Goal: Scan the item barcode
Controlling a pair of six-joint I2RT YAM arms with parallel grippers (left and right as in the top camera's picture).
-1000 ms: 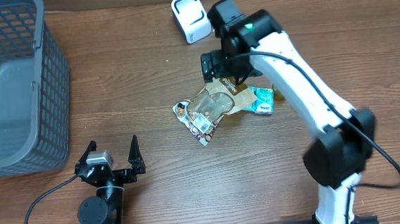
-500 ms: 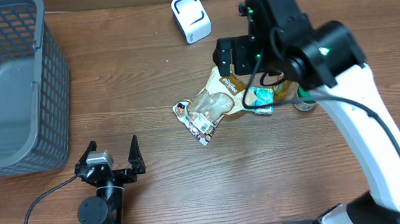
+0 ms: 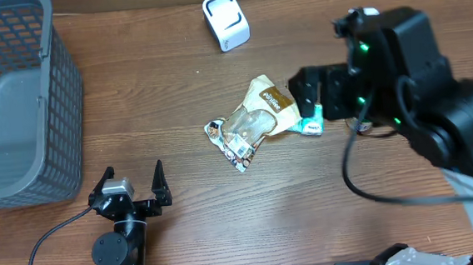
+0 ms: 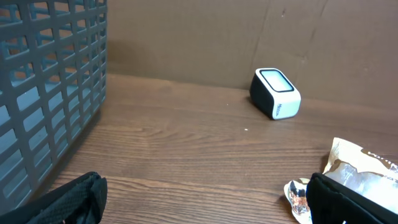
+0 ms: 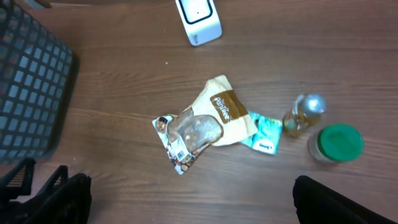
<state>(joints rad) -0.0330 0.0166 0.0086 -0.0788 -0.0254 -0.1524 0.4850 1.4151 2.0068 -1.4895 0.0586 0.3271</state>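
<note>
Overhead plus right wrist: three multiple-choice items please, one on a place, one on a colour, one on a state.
1. Where is the scanner?
A) on top of the snack bags
B) apart from the bags, toward the far edge of the table
C) touching the jar

2. What colour is the lid of the jar next to the small bottle?
A) red
B) white
C) green

3. How is the left gripper?
A) open, holding nothing
B) shut on a bag
C) shut on the scanner

Answers:
1 B: bare wood lies between the scanner and the bags.
2 C: the right wrist view shows a green lid.
3 A: its fingers stand spread with nothing between them.
</note>
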